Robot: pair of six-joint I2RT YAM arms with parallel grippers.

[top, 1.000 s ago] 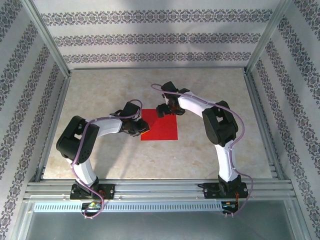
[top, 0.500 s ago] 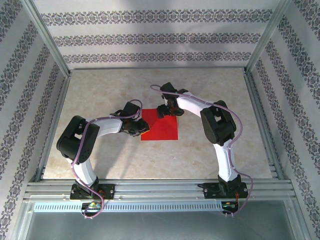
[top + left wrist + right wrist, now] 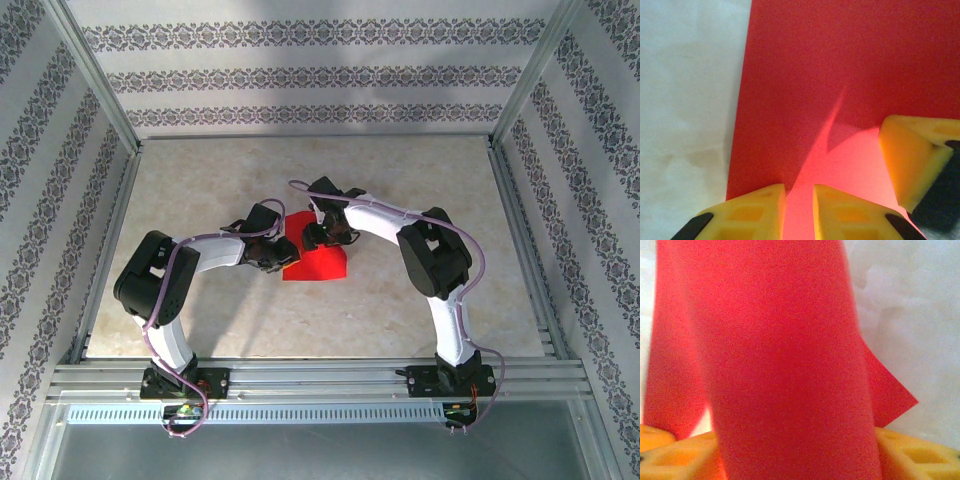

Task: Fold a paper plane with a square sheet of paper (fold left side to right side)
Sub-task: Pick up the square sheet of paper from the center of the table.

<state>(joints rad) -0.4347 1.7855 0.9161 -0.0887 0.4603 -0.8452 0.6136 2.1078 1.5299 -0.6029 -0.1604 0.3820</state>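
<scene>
Here we judge the first fold to be in hand, since the thin, bright red square sheet of paper [image 3: 316, 268] lies just left of the middle of the overhead frame on the pale marbled table [image 3: 200, 180], with no crease and no dart shape to it yet. Its left part lies flat, while its right part is raised and bows over towards the centre. The left gripper [image 3: 283, 254] sits at the sheet's left edge. In its wrist view the yellow fingers [image 3: 757, 212] are drawn nearly together, with only a slim gap. They grip nothing, and their tips are down on the red paper near that edge, pinning it, as we read it. The right gripper [image 3: 320, 236] is at the raised part, above the sheet's upper middle. In its own view the fingers [image 3: 915, 452] stand well apart at the bottom corners, and the red paper rises as a broad curl between them, so we see no pinch on it. Next, we think, the lifted edge must be carried across until it meets the opposite edge, corners matched, and then pressed flat into a crease. The pinning gripper will have to keep the sheet from sliding.
</scene>
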